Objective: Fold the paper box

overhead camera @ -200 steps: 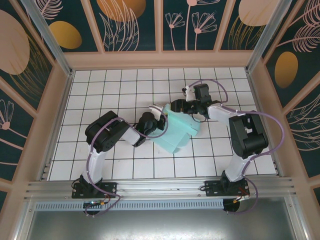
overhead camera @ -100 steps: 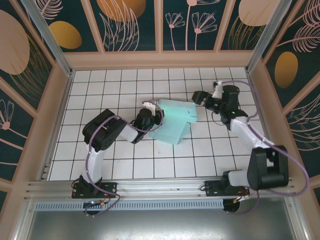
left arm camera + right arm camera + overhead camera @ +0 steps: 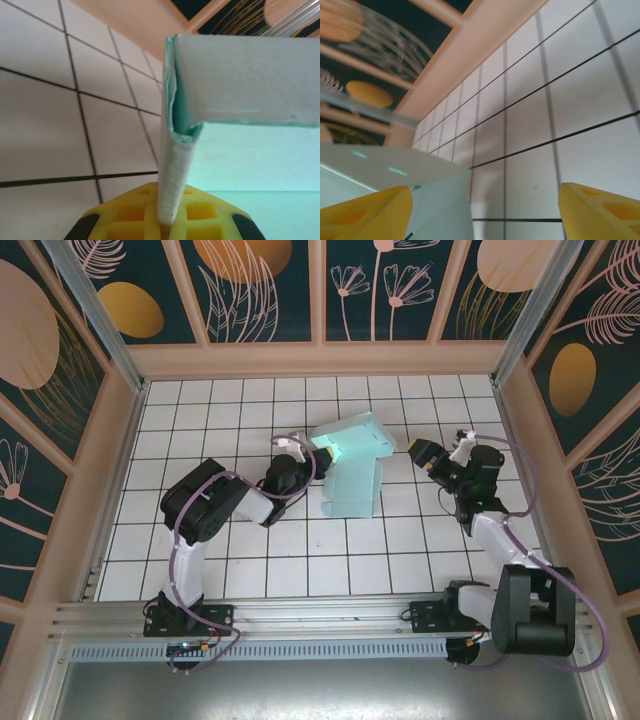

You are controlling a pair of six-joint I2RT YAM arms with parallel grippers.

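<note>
Pulled back rightward, the right end effector (image 3: 440,448) spreads its jaws; the paper box (image 3: 352,465), leftward, seems pinched by the nearer left end effector (image 3: 165,225).

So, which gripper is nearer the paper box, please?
Left. The left gripper is shut on the paper box at its left edge; the right gripper is open, just beside its right edge.
</note>
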